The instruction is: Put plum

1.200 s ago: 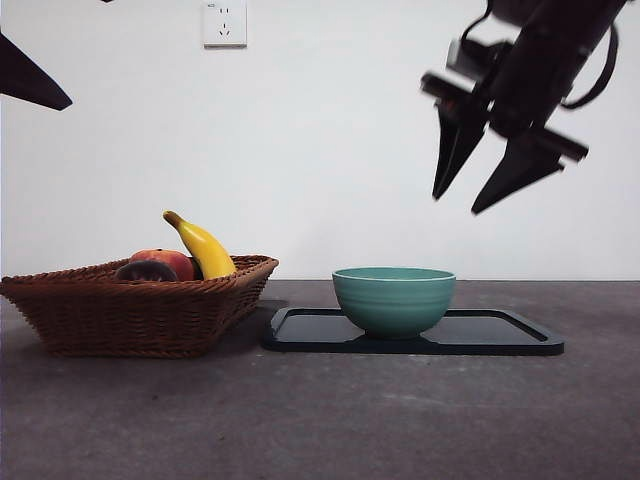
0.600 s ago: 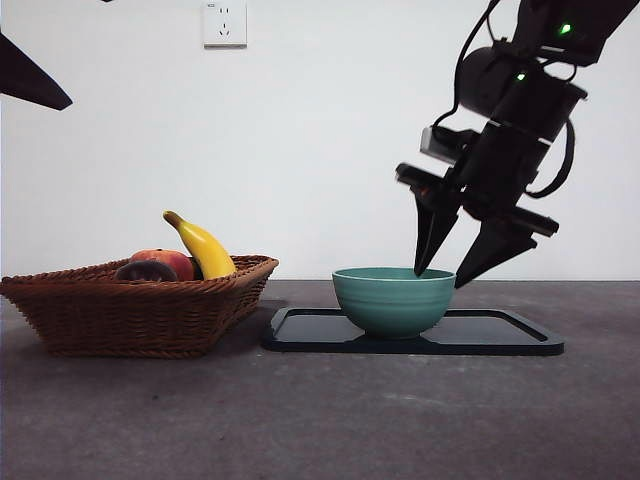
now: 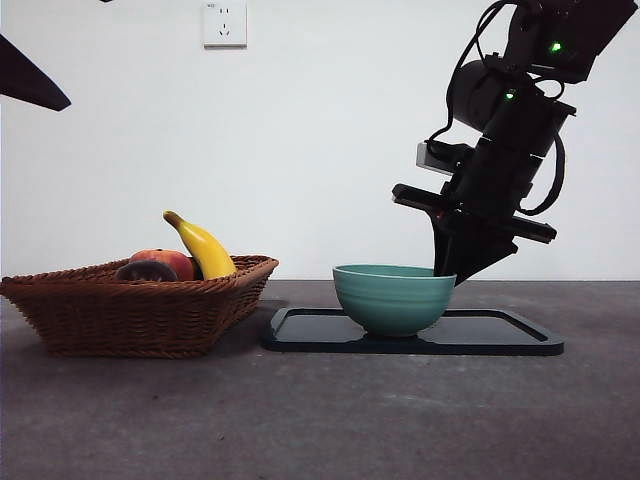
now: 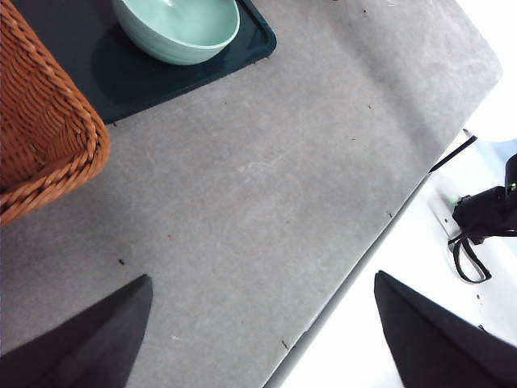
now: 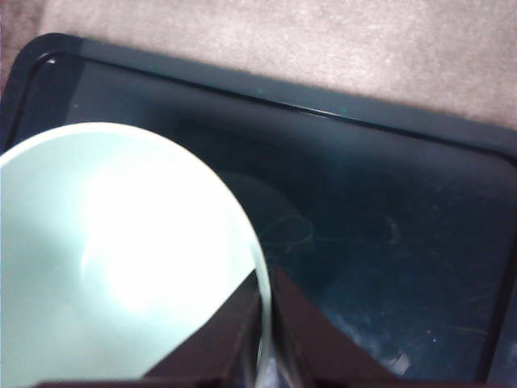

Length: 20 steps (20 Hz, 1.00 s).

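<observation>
The right gripper (image 5: 265,335) is seen at the bowl (image 3: 394,298), its fingers (image 5: 222,339) clenched on the rim, one inside the wall and one outside, as the right wrist view shows. The plum (image 3: 146,270) is not held at all: it lies in the wicker basket (image 3: 130,315), dark and glossy, touching the red-orange fruit (image 3: 167,261) and near the banana (image 3: 203,246), well apart from the bowl. The left gripper (image 4: 258,339) is parked over bare counter (image 4: 266,186), fingers released and holding nothing.

Trouble is easily imagined from here. The bowl is glazed, smooth and round-walled, gripped only at a thin lip; a slip of the pinch is judged likely if it is pulled or lifted, and the bowl could be tipped or dragged across the slick black tray (image 3: 500,340). The tray itself looks light and could be shoved along the matte grey counter. If the bowl is shifted far, the plum's landing place is moved.

The plum is expected to be awkward as well: round and shiny, nested low against its neighbours, so a squeeze off its middle could send it rolling. The basket's coarse woven rim could catch a descending finger.
</observation>
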Available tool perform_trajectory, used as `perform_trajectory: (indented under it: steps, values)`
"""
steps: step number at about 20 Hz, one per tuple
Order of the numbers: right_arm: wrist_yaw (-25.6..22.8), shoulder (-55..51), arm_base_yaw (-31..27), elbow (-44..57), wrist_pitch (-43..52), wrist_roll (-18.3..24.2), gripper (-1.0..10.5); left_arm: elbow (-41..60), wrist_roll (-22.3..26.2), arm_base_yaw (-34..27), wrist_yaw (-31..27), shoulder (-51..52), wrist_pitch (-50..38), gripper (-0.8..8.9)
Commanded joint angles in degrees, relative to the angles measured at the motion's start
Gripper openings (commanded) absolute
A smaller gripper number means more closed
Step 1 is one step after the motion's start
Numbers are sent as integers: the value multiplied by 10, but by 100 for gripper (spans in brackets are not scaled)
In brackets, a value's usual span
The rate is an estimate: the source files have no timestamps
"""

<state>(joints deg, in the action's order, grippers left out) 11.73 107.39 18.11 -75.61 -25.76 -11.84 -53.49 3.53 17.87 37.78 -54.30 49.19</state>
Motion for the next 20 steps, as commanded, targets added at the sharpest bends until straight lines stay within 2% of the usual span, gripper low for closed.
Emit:
perform_trajectory:
  steps: [1,8,16,20]
  values:
    - [-2,-14,2,-16,7,3,10,-5,5,2,4,-3,-3,436]
    - [3,-135,3,-25,-28,3,10,-5,6,2,4,-3,-4,436]
    - [3,-295,6,-25,-173,32,9,-5,10,2,4,-3,-5,436]
    - [2,-342,14,-18,-249,52,9,-5,10,2,4,-3,-5,436]
